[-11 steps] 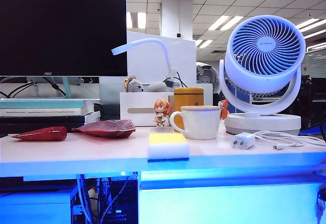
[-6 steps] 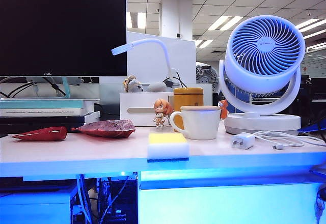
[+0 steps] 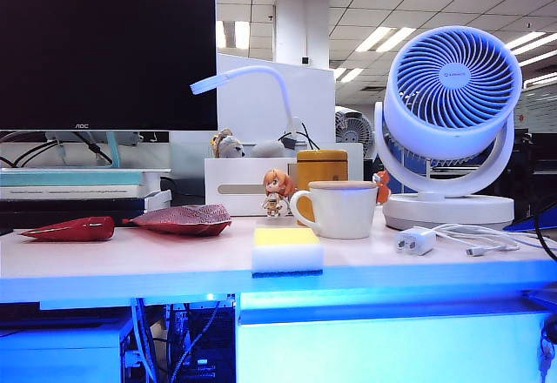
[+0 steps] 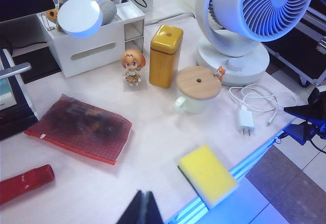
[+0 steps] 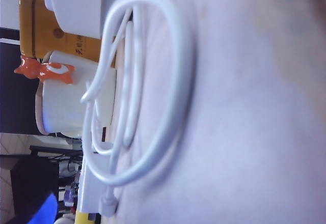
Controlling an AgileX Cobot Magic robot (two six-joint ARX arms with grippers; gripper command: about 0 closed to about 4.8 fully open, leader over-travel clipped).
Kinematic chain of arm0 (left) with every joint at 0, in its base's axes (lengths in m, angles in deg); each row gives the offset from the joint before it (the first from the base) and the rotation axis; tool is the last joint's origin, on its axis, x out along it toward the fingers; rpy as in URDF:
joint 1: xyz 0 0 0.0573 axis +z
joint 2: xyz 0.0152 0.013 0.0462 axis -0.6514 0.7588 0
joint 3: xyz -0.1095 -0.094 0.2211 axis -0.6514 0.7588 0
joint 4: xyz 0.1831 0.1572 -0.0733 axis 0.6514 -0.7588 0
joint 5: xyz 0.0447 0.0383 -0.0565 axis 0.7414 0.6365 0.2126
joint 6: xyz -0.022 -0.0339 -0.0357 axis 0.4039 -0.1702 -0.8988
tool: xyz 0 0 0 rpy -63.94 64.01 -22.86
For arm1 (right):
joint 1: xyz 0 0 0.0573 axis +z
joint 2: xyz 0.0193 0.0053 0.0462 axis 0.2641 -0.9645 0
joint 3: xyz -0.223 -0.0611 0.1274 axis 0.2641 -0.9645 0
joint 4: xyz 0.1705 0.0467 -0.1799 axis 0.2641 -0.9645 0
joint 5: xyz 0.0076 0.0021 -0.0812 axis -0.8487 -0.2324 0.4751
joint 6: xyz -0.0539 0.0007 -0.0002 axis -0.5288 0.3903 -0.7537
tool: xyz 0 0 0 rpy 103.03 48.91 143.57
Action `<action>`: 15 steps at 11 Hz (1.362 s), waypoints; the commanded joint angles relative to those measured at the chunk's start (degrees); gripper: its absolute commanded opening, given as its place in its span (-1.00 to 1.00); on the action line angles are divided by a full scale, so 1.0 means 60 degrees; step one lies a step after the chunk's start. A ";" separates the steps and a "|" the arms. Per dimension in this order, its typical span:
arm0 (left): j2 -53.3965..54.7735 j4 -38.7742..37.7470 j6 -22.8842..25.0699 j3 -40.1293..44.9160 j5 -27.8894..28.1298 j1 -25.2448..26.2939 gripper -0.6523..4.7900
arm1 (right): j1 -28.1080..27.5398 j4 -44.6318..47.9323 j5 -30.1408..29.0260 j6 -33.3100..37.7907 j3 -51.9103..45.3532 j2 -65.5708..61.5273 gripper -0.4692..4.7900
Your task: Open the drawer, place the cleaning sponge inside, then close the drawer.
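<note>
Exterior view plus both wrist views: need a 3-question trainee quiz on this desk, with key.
1. True or false: the cleaning sponge lies yellow side up at the front edge of the desk, apart from the mug.
2. What covers the mug? A) a wooden lid B) nothing C) the sponge
3. Is the drawer open, and where are the grippers?

Key
1. True.
2. A.
3. Closed. The left gripper hovers over the desk's front beside the sponge, jaws together, holding nothing. The right gripper shows its fingers at the right edge of the left wrist view; its camera is close over the white cable.
</note>
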 commanded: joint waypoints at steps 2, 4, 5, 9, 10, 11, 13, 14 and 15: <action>-0.0022 -0.0055 0.0033 -0.0058 -0.0044 -0.0004 -0.78 | 0.0142 0.0517 -0.0124 -0.0142 0.0346 0.0066 1.00; -0.0022 -0.0047 0.0036 -0.0058 -0.0044 -0.0004 -0.78 | 0.0138 0.0535 -0.0379 -0.0353 0.0186 0.0240 1.00; -0.0022 -0.0055 0.0036 -0.0058 -0.0044 -0.0004 -0.78 | 0.0117 0.0535 -0.0324 -0.0572 -0.0109 0.0583 1.00; -0.0022 -0.0062 0.0036 -0.0058 -0.0044 -0.0004 -0.78 | 0.0095 0.0514 -0.0015 -0.0004 -0.0419 0.0678 1.00; -0.0022 -0.0076 0.0033 -0.0058 -0.0044 -0.0004 -0.78 | 0.0106 0.0514 0.0113 -0.0076 -0.0419 0.0678 1.00; -0.0022 -0.0153 0.0033 -0.0058 -0.0044 -0.0004 -0.78 | 0.0102 0.0514 0.0127 0.0182 -0.0423 0.0678 1.00; -0.0022 -0.0189 0.0036 -0.0058 -0.0044 -0.0004 -0.78 | 0.0106 0.0517 -0.0259 -0.0087 -0.0459 0.0678 1.00; -0.0022 -0.0189 0.0036 -0.0058 -0.0047 -0.0004 -0.78 | 0.0015 0.0535 -0.0222 -0.0273 -0.0725 0.0678 1.00; -0.0022 -0.0189 0.0036 -0.0058 -0.0044 -0.0004 -0.78 | -0.0051 0.0539 -0.0219 -0.0423 -0.0911 0.0685 1.00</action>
